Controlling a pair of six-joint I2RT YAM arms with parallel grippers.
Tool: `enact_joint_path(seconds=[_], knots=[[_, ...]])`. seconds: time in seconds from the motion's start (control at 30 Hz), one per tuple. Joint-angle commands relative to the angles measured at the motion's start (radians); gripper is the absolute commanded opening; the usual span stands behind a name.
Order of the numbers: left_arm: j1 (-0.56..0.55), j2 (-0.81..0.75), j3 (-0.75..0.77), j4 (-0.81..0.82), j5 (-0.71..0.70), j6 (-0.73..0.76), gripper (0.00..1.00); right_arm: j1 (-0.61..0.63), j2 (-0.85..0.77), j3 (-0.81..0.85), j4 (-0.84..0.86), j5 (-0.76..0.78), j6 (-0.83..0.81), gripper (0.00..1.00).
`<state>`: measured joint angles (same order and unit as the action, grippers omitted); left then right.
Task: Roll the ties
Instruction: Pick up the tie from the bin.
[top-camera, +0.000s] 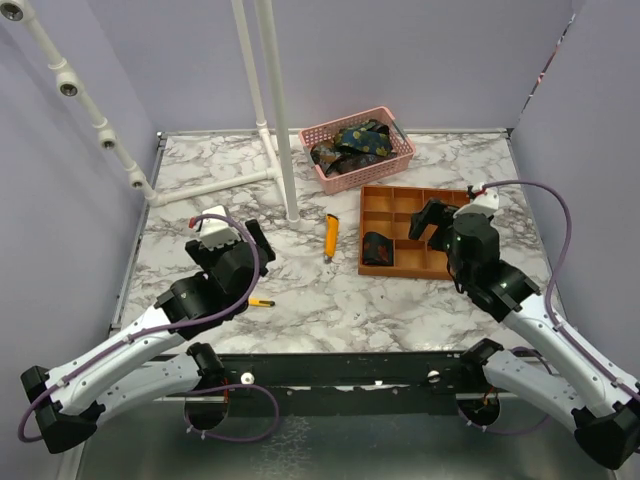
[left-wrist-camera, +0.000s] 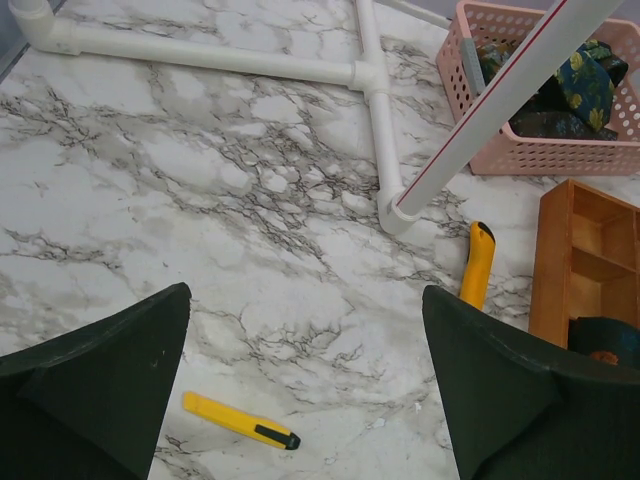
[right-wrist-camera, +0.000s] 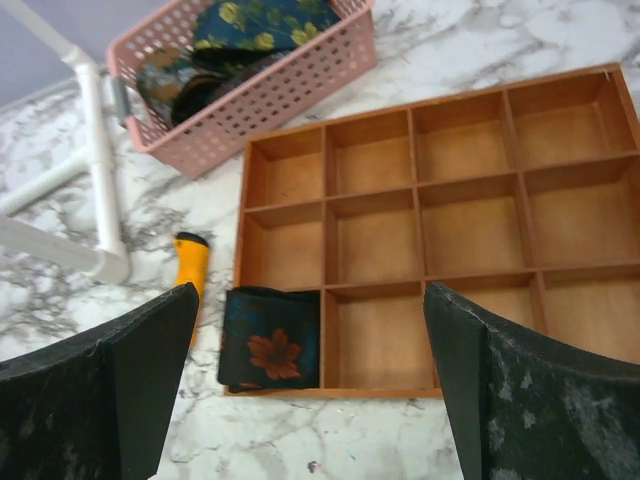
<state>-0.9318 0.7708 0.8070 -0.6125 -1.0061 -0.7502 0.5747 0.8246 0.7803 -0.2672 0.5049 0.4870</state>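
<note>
Left wrist view: the left gripper (left-wrist-camera: 305, 298) is spread wide with nothing in it, above the marble table (left-wrist-camera: 200, 200), a yellow cutter (left-wrist-camera: 240, 421) right below and an orange knife (left-wrist-camera: 478, 265) further out. Over to the right wrist: the right gripper (right-wrist-camera: 308, 300) gapes just as wide, empty, above the tray (right-wrist-camera: 430, 185). One rolled tie (right-wrist-camera: 268, 342) sits in its near-left compartment, and more ties (right-wrist-camera: 245, 22) are heaped in the pink basket (right-wrist-camera: 280, 90). From the top, the basket sits just behind the tray.
</note>
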Motion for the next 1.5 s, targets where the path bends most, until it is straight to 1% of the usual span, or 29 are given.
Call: enact_joint_path(seconds=[0.0,0.13,0.23,0.33,0.47,0.57,0.63,0.73,0.87,0.93,1.0,1.17,1.2,1.3,1.47], knots=[[-0.004,-0.031,-0.009,0.027,0.012,0.040,0.99,0.005,0.016,-0.049,-0.007,0.068,-0.015,1.00],[-0.004,-0.075,-0.042,0.043,0.007,0.095,0.99,0.005,0.058,-0.015,0.001,-0.020,-0.058,1.00],[-0.003,-0.103,-0.054,0.048,-0.015,0.130,0.99,0.002,0.154,0.077,0.001,-0.036,-0.047,1.00],[-0.003,-0.120,-0.054,0.066,-0.028,0.167,0.99,-0.033,0.321,0.232,-0.029,-0.070,-0.023,0.99],[-0.002,-0.129,-0.068,0.077,-0.023,0.178,0.99,-0.101,0.560,0.421,0.039,-0.196,-0.006,0.95],[-0.002,-0.144,-0.086,0.087,-0.008,0.172,0.99,-0.141,0.802,0.688,-0.009,-0.208,-0.006,0.91],[-0.004,-0.154,-0.089,0.092,-0.008,0.175,0.99,-0.169,0.940,0.816,-0.015,-0.242,0.000,0.89],[-0.004,-0.164,-0.098,0.094,-0.018,0.179,0.99,-0.196,1.095,0.960,0.008,-0.284,-0.017,0.86],[-0.004,-0.161,-0.103,0.105,-0.027,0.187,0.99,-0.200,1.302,1.157,0.024,-0.331,-0.103,0.83],[-0.004,-0.151,-0.104,0.111,-0.029,0.191,0.99,-0.200,1.388,1.218,0.047,-0.371,-0.132,0.84],[-0.005,-0.143,-0.104,0.111,-0.021,0.196,0.99,-0.200,1.443,1.246,0.096,-0.413,-0.159,0.86],[-0.006,-0.125,-0.105,0.113,-0.018,0.204,0.99,-0.194,1.624,1.452,0.022,-0.392,-0.237,0.91],[-0.006,-0.122,-0.105,0.114,-0.017,0.205,0.99,-0.193,1.644,1.467,0.020,-0.384,-0.246,0.92],[-0.006,-0.106,-0.105,0.116,-0.014,0.207,0.99,-0.193,1.691,1.499,0.021,-0.355,-0.247,0.94],[-0.006,-0.072,-0.103,0.116,-0.010,0.216,0.99,-0.192,1.792,1.618,-0.023,-0.346,-0.234,0.94]])
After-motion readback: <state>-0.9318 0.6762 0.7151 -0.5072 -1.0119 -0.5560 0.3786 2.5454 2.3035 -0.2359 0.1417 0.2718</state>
